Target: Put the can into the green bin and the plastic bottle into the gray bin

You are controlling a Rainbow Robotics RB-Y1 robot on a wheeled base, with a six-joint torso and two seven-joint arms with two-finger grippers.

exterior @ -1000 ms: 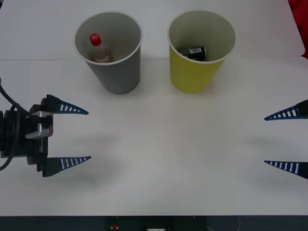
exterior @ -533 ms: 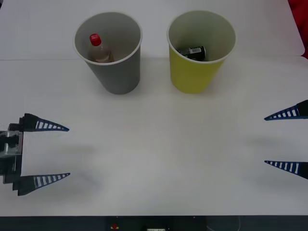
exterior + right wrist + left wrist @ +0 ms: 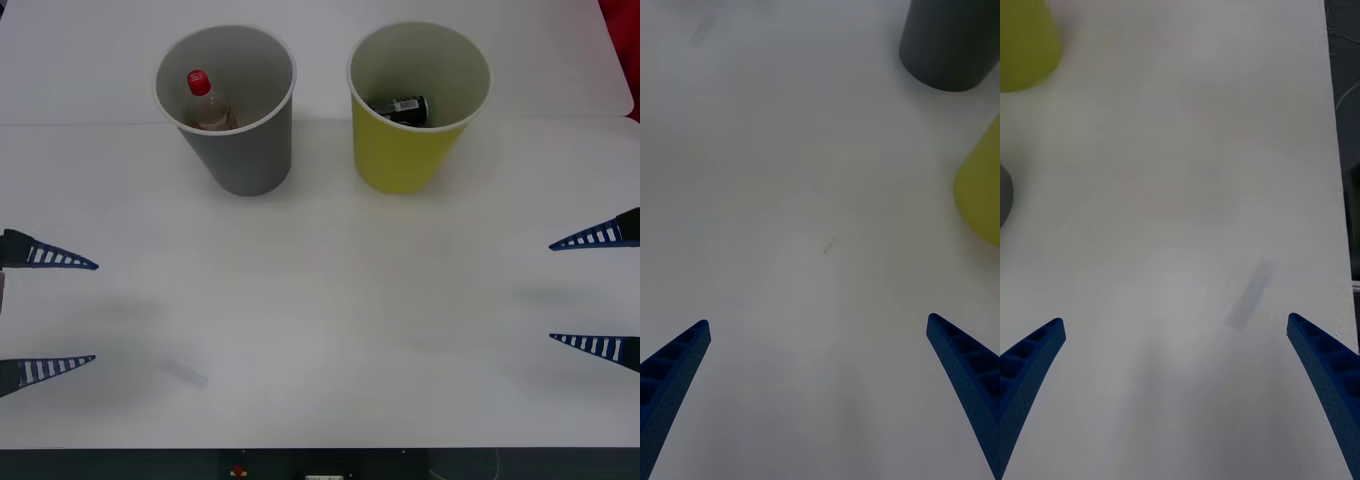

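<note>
At the left edge of the white worktop [image 3: 320, 330], the left gripper [image 3: 50, 312] hangs with its blue ribbed jaws spread wide and nothing between them; the left wrist view confirms bare surface ahead of the fingertips [image 3: 1034, 349], with a faint gray smudge on the worktop near them. Opposite, at the right edge, the right gripper [image 3: 595, 292] sits the same way, jaws apart and empty, fingertips [image 3: 959, 349] framing plain worktop. Both grippers are well apart from the two bins, which stand upright side by side at the far part of the worktop, near each other but not touching. Large gray paper-cup-shaped bin with pale inside and white rim [image 3: 268, 150]: holds the small clear plastic bottle with a red cap and brownish contents [image 3: 205, 100], standing roughly upright and leaning toward the wall on the robot's left. Large yellow-green paper-cup-shaped bin with pale inside [image 3: 405, 155]: holds the small dark-bodied metal drink can [image 3: 400, 107], lying on its side at the bottom. Judgement on progress: both placements called for by the task appear done, can in green, bottle in gray, each in its correct bin. Nothing loose lies on the worktop for either arm to fetch. Neither bin looks tipped or disturbed. Remaining work, as far as can be judged: none beyond parking the arms; both already sit at the margins, clear of the bins.
</note>
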